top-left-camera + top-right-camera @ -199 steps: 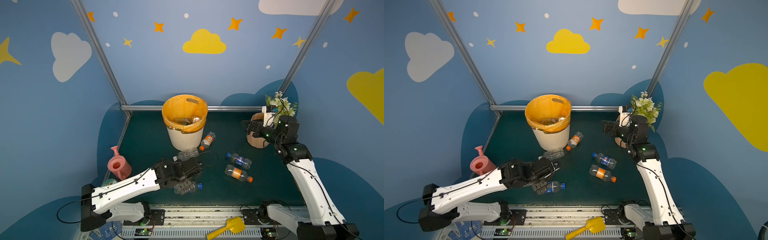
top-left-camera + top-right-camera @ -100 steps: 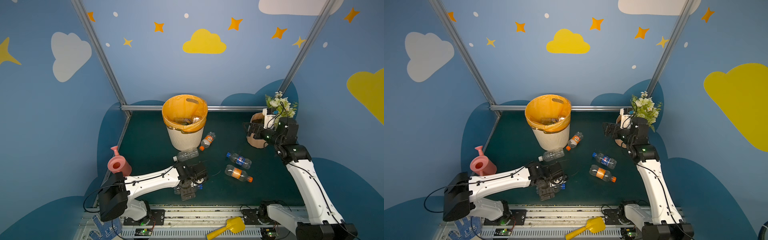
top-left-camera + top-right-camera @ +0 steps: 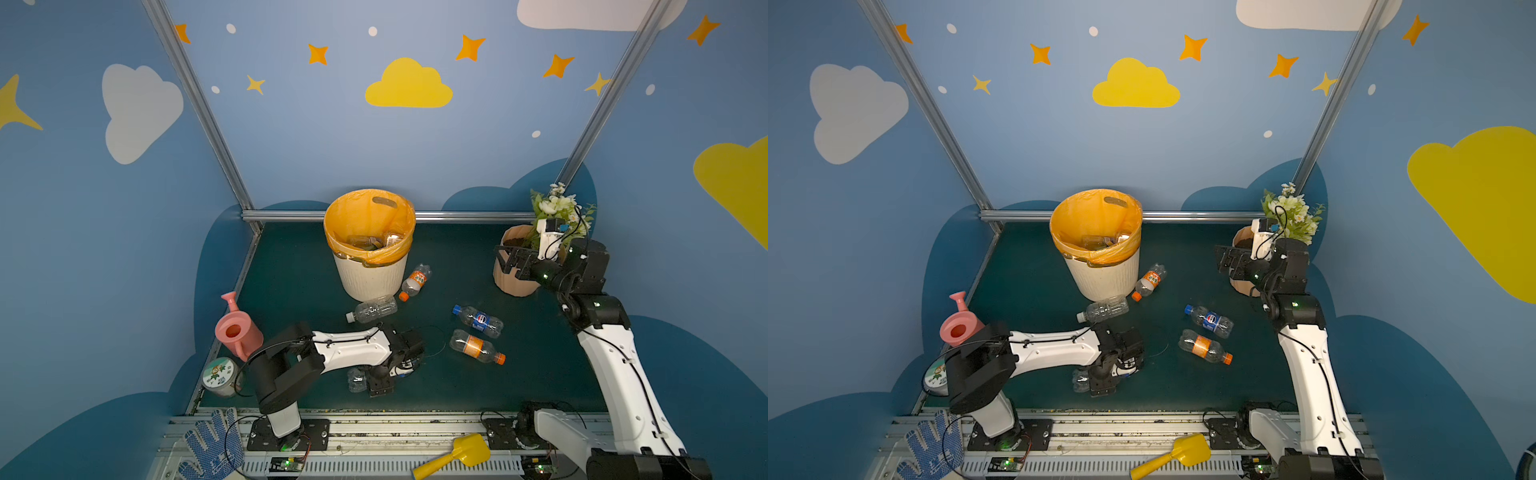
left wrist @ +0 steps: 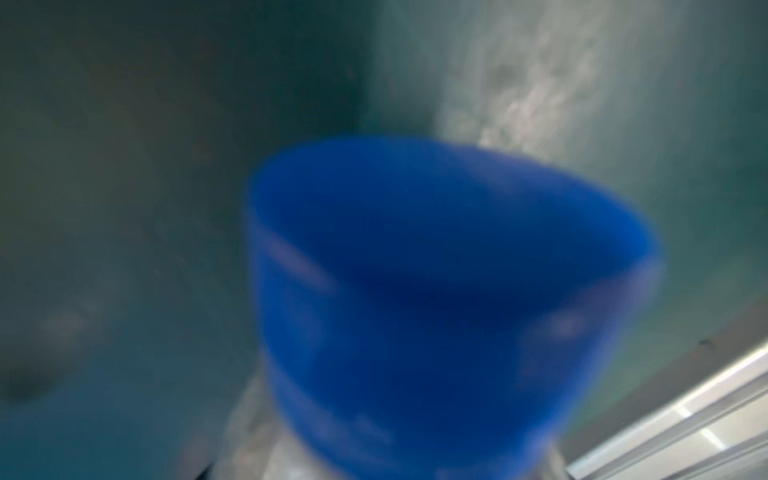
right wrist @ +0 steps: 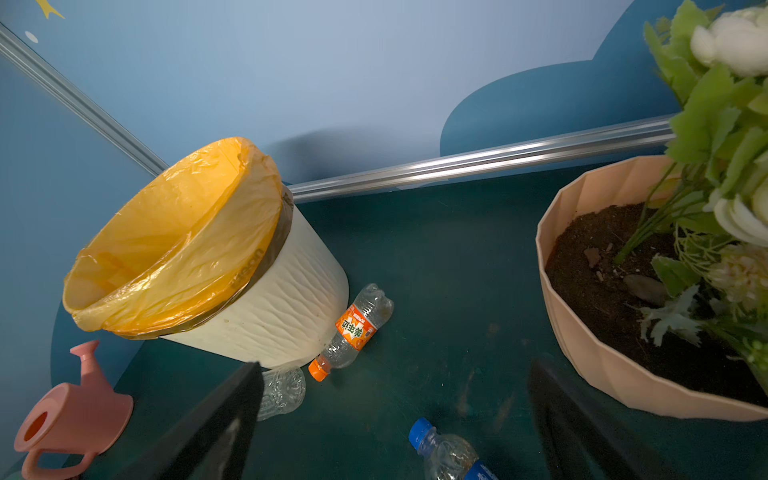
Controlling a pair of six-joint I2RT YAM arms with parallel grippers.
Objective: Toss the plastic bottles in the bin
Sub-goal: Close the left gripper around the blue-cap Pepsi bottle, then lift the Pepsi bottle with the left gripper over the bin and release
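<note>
You have the bin (image 3: 370,274) at the back middle of the table (image 3: 291,266), with two bottles (image 3: 415,280) just before its base. Two more bottles (image 3: 478,321) lie side by side toward the right. The flower pot (image 3: 509,278) stands back right, the watering can (image 3: 237,332) at the left edge, the jar (image 3: 219,374) before it.

Bin (image 5: 291,299): ribbed matt cream plastic. Liner (image 5: 178,232): thin glossy orange film, wrinkled. Bottles (image 3: 374,308): clear glossy plastic, ridged walls. Table (image 3: 291,270): matt dark green surface, finely speckled. Pot (image 5: 602,361): smooth matt peach plastic, faceted. Rail (image 5: 478,162): bright brushed metal. Watering can (image 5: 70,419): matt pink plastic.
</note>
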